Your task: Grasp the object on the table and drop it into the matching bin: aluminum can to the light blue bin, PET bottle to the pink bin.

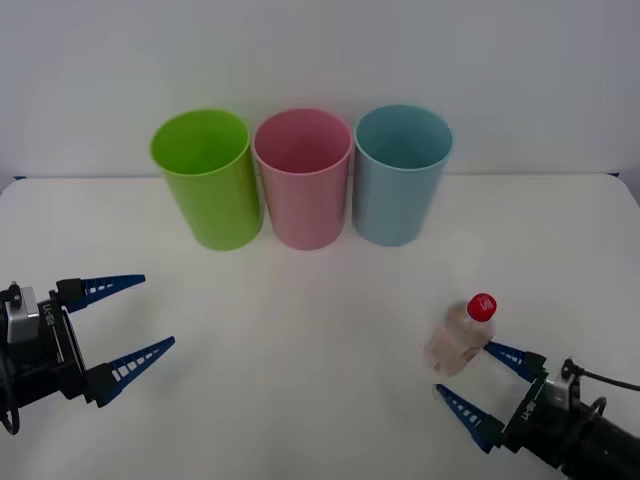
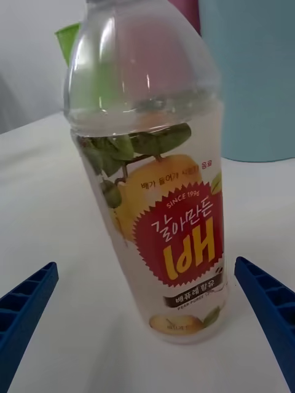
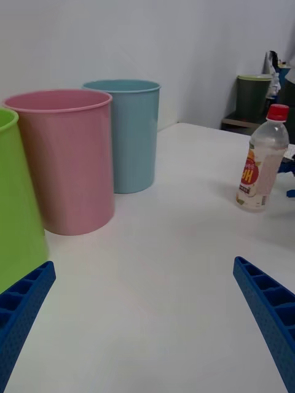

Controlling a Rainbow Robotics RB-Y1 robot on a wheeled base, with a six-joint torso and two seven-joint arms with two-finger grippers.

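A small clear PET bottle (image 1: 460, 339) with a red cap stands upright on the white table (image 1: 300, 340) at the front right. Its red and yellow label (image 2: 178, 245) faces the right wrist camera. My right gripper (image 1: 489, 382) is open just in front of the bottle, one blue finger on each side of its base, not touching. The pink bin (image 1: 303, 178) stands at the back centre, with the light blue bin (image 1: 400, 174) to its right. My left gripper (image 1: 122, 327) hangs open at the front left, far from the bottle (image 3: 261, 159).
A lime green bin (image 1: 208, 178) stands left of the pink one; the three bins touch in a row along the table's back edge, before a white wall. A dark bin (image 3: 252, 98) sits on a raised surface beyond the table's far side.
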